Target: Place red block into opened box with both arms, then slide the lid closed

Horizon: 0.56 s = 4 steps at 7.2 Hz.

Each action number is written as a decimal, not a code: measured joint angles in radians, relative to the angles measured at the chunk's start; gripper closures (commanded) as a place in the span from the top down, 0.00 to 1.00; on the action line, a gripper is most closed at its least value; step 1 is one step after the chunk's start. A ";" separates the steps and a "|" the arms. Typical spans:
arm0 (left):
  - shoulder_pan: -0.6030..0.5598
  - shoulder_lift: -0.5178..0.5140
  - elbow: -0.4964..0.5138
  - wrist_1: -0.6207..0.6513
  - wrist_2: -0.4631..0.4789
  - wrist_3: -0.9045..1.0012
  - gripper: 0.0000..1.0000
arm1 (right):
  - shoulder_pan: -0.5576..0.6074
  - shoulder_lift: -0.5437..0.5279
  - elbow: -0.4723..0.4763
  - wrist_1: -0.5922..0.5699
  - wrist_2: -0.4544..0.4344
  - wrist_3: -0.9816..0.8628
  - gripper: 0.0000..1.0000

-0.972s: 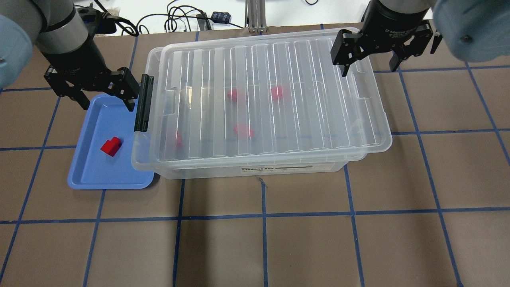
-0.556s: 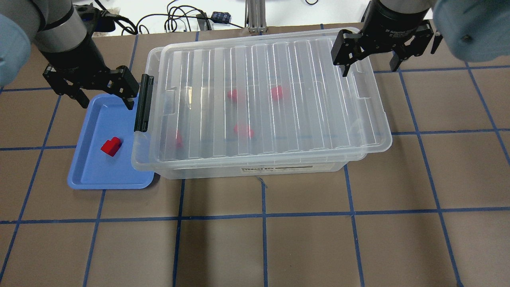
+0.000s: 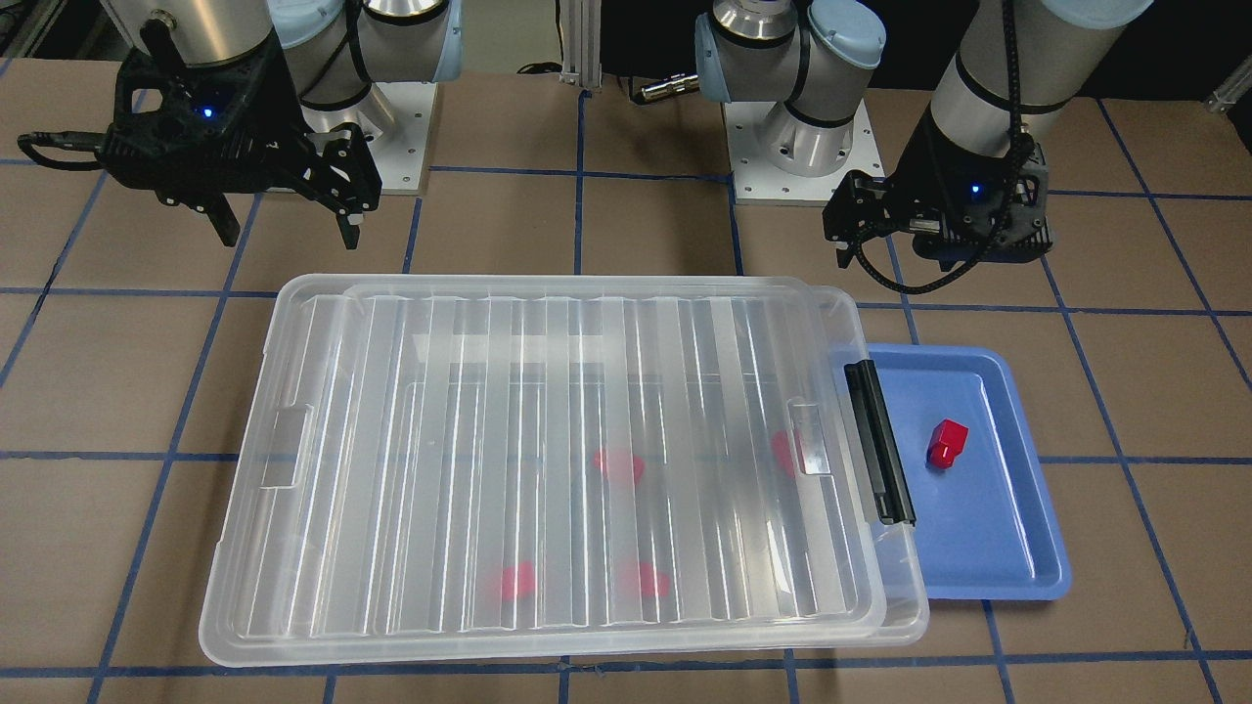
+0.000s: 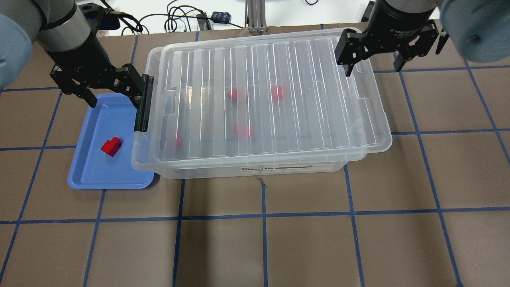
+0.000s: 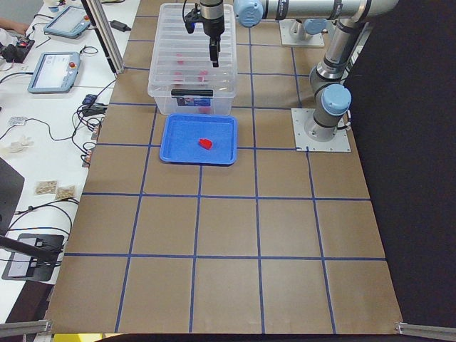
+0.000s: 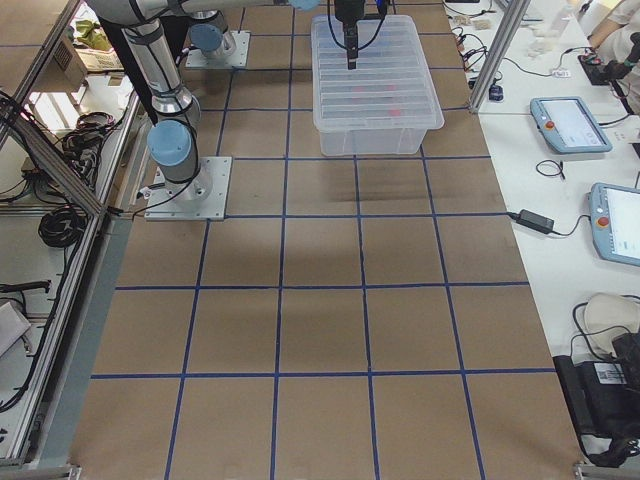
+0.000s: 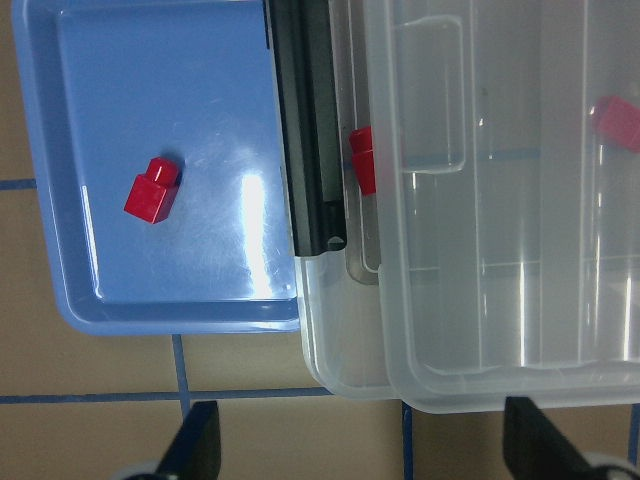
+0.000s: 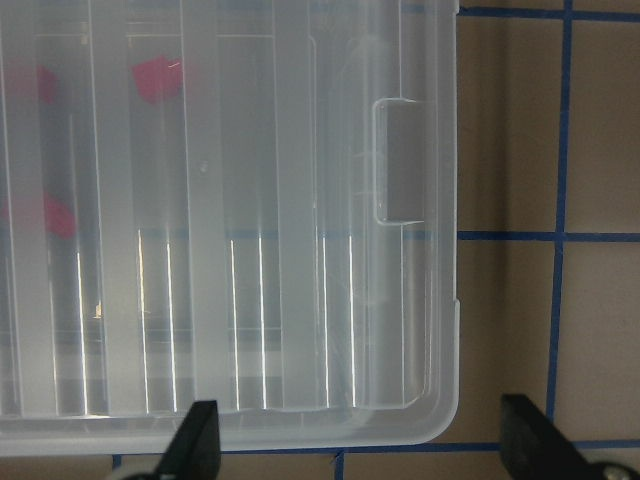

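One red block (image 4: 110,146) lies in the blue tray (image 4: 91,175); the left wrist view shows this red block (image 7: 152,190) too. The clear box (image 4: 255,169) carries its ribbed lid (image 4: 279,115), which sits shifted toward my right and leaves a narrow strip uncovered by the black latch (image 4: 143,103). Several more red blocks (image 4: 243,130) show blurred through the lid. My left gripper (image 4: 115,99) hangs open over the tray's far end beside the latch, holding nothing. My right gripper (image 4: 373,68) is open above the lid's far right corner (image 8: 430,400), empty.
The tray (image 3: 988,548) touches the box's latch end. Cables and a metal post (image 4: 255,16) lie beyond the table's far edge. Brown table surface with blue grid lines (image 4: 263,239) stretches in front of the box. Arm bases (image 3: 782,156) stand behind the box.
My left gripper has shifted sideways toward the latch. The right gripper has edged slightly right. Box, lid and blocks are unmoved.
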 measured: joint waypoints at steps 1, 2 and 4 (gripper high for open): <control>0.001 0.000 -0.001 -0.001 0.004 0.000 1.00 | -0.024 0.014 0.005 -0.009 0.000 -0.009 1.00; 0.003 0.000 -0.003 -0.001 0.007 0.000 1.00 | -0.050 0.045 0.008 -0.024 -0.001 -0.022 1.00; 0.004 -0.002 -0.006 -0.001 0.006 0.000 1.00 | -0.079 0.153 0.009 -0.106 -0.006 -0.049 1.00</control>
